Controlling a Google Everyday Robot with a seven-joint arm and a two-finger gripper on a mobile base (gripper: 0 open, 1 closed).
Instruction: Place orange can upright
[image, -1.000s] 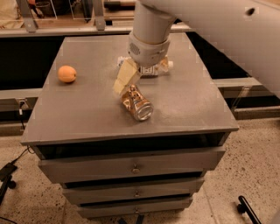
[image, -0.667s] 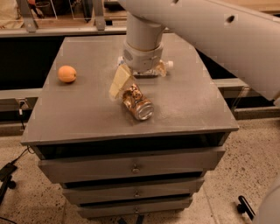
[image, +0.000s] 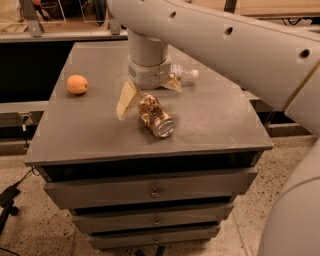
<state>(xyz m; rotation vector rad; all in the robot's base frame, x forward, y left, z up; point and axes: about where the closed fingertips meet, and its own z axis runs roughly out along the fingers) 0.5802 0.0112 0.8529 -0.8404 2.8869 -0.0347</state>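
Lowered since before, gripper (image: 149, 101) straddles the lying orange can (image: 156, 116), fingers apart.

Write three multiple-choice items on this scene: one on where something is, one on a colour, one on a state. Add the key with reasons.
1. Where does the round orange fruit lie on the cabinet top?
A. Near the left edge
B. At the front right corner
C. On top of the can

2. What colour is the cap of the bottle behind the gripper?
A. Red
B. White
C. Green

3. How is the orange can placed?
A. Standing upright
B. Lifted in the air
C. Lying on its side

Key:
1 A: the fruit sits alone, well to the left of the can.
2 B: the cap shows white beside the grey arm.
3 C: the can's silver end faces the front edge, and the gripper sits low over its far end with its fingers spread to either side.
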